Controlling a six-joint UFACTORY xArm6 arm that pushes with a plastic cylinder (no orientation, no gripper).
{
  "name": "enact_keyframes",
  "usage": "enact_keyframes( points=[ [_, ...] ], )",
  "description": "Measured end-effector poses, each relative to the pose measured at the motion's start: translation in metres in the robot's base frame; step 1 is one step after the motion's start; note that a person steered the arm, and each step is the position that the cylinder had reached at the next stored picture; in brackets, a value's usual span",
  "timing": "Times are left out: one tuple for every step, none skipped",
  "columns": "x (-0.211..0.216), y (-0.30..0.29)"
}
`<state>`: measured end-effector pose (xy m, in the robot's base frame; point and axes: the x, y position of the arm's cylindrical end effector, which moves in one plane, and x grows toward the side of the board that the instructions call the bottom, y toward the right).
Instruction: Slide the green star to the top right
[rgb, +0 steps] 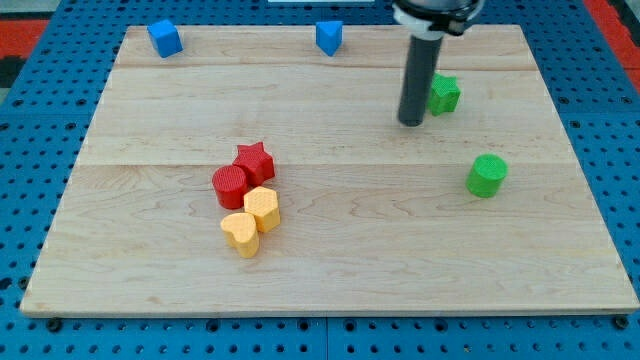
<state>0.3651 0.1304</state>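
Observation:
The green star (445, 94) lies on the wooden board (330, 280) in the upper right part of the view. My tip (410, 122) stands just to the star's left and slightly below it, close to or touching its left side. The dark rod hides part of the star's left edge.
A green cylinder (487, 175) sits below and right of the star. A blue cube (165, 38) and a blue block (329, 37) lie at the top edge. A red star (254, 161), red cylinder (230, 186), yellow hexagon (262, 208) and yellow heart (240, 233) cluster left of centre.

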Motion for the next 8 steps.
enact_keyframes(
  points=[
    [-0.048,0.025],
    [-0.081,0.025],
    [-0.02,0.022],
    [-0.057,0.064],
    [-0.096,0.027],
    [-0.057,0.023],
    [-0.07,0.058],
    [-0.097,0.012]
  ],
)
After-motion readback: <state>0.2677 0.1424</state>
